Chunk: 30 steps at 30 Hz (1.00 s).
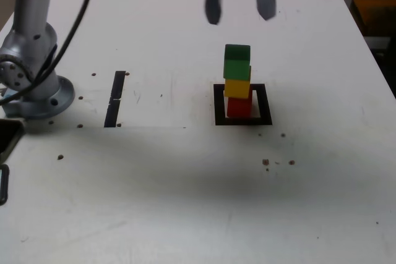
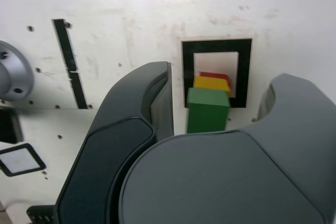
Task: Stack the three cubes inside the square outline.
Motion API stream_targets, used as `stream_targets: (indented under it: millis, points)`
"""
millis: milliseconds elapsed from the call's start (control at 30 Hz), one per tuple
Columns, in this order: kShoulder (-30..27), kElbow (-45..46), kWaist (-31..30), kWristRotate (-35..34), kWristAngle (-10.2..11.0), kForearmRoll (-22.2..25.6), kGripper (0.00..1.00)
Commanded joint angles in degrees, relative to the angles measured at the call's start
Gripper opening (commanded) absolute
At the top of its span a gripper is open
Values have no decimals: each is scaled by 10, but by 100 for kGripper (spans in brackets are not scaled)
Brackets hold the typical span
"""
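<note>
The green block (image 1: 237,61) sits on top, the yellow block (image 1: 237,88) is in the middle, and the red block (image 1: 239,107) is at the bottom, on the white table (image 1: 185,183). They make a little tower inside the square outline (image 1: 244,122), which is flat and black with a white middle. All three blocks are plain, smooth and boxy. The tower's long way points up, and the blocks do not line up quite evenly. The gray gripper (image 1: 240,17) is open wide, with nothing in it, up above the tower. Its fingers are smooth and curved like hooks, but they are a bit blurry in the exterior view, so they may look rounder there than they are. A straight black strip (image 1: 116,99) lies flat between the round, shiny metal base (image 1: 40,100) and the square outline. I can see no words on the blocks.
</note>
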Motion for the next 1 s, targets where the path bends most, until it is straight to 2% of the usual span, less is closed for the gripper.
stream_targets:
  millis: [0, 300, 567, 667, 767, 967]
  points:
    - [-18, 19, 4, -5, 0, 8, 78]
    - [-67, 129, 23, -19, -7, 6, 80]
    - [-101, 246, 31, -25, -36, -20, 80]
    - [-111, 296, 31, -23, -51, -49, 81]
    - [-120, 372, 29, -11, -74, -115, 87]
    - [-121, 438, 15, -8, -82, -202, 98]
